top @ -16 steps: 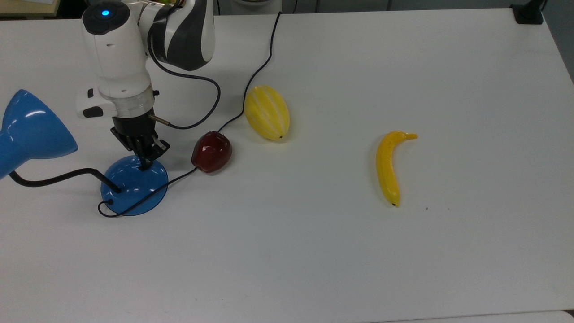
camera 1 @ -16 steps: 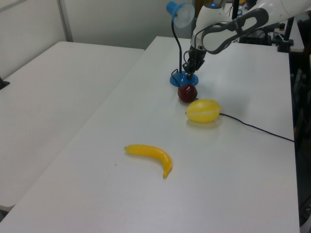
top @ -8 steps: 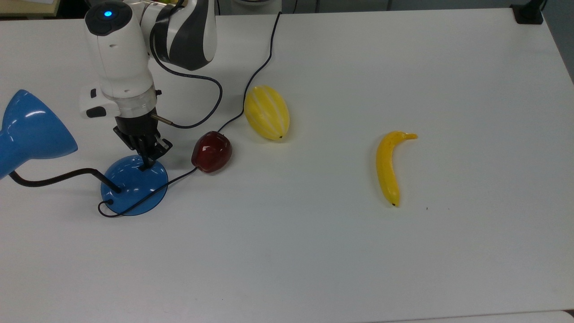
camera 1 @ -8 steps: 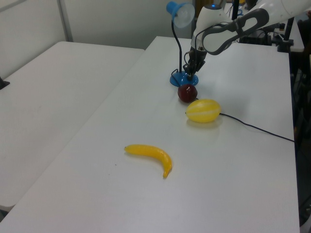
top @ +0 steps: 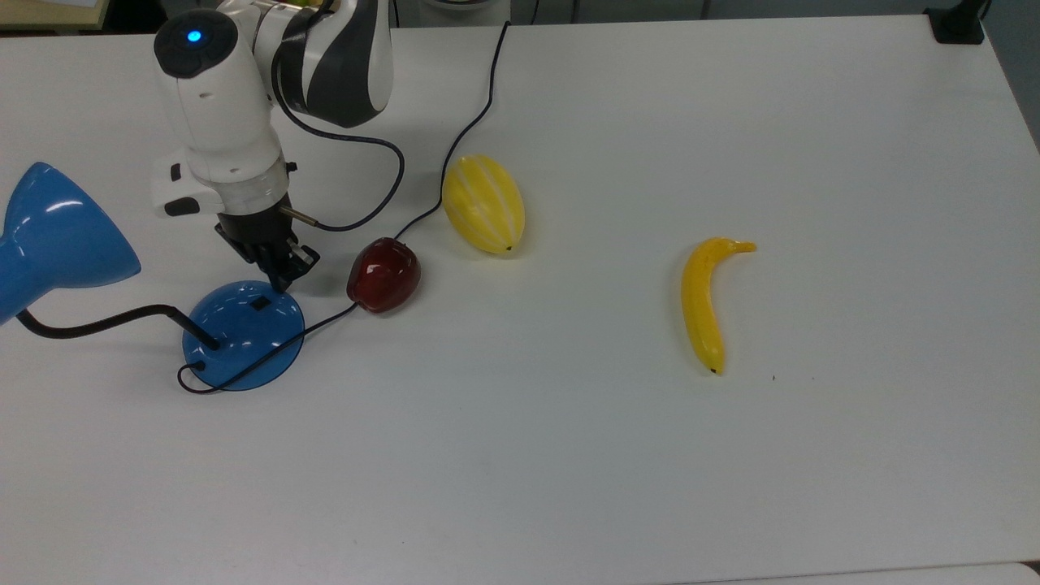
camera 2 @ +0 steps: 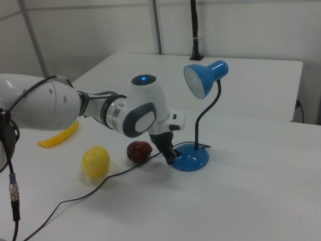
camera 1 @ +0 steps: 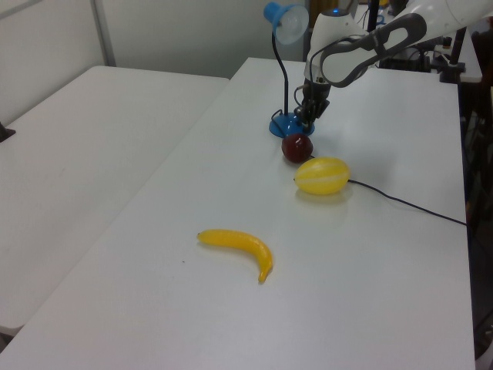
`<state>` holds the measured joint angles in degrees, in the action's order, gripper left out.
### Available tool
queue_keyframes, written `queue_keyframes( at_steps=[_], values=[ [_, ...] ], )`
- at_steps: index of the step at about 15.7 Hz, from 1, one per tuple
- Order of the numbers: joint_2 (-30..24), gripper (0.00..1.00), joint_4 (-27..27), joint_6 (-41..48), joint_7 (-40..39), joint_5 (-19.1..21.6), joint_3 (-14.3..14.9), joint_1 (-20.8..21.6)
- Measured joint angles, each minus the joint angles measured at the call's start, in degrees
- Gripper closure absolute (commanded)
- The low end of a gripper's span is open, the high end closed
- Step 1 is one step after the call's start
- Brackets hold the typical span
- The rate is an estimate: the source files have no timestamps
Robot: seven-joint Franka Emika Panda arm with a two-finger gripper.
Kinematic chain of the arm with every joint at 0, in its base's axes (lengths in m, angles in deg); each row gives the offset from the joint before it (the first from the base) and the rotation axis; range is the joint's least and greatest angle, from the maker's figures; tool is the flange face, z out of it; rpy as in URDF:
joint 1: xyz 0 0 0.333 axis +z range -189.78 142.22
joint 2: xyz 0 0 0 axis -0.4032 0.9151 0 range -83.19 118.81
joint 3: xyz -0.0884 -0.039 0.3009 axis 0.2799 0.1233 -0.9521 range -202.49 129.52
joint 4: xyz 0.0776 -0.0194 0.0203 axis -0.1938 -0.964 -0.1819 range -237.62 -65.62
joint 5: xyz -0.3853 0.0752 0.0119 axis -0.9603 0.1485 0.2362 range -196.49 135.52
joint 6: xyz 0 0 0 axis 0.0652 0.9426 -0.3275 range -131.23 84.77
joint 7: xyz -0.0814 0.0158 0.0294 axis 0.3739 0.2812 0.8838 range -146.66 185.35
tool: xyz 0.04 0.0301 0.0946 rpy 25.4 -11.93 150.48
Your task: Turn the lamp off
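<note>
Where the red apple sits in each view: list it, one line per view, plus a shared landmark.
Top view: red apple, left of centre.
Left view: upper middle.
Right view: lower centre-left.
Shared landmark: it lies between the lamp's blue base and the yellow melon.

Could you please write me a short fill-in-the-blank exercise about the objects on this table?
1. The lamp has a round base coloured ____.
2. In the top view, the fruit lying nearest the lamp's base is the dark red ____.
3. In the top view, the banana lies to the ____ of the yellow melon.
4. The gripper is above the lamp's ____.

Missing words: blue; apple; right; base
</note>
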<state>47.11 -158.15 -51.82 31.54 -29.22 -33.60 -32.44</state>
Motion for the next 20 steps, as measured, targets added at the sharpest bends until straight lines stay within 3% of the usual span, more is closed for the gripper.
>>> queue_keyframes(
  at_steps=[2,5,7,8,10,16,20],
  values=[
    [-0.70,0.93,0.19,2.48,0.00,0.00,-0.01,0.01],
    [-4.24,0.58,1.35,11.18,-0.41,-0.01,-0.39,0.16],
    [-7.32,0.23,1.92,17.93,-2.20,-0.02,-0.84,1.07],
    [-8.80,0.12,1.94,20.57,-3.00,-0.02,-0.94,1.95],
    [-11.57,0.00,1.94,25.12,-3.33,-0.02,-1.07,3.95],
    [-19.02,0.00,0.52,33.62,-7.64,-0.02,-1.24,8.26],
    [-28.21,0.00,-6.44,37.39,-12.06,-0.02,-1.27,10.26]
  ],
)
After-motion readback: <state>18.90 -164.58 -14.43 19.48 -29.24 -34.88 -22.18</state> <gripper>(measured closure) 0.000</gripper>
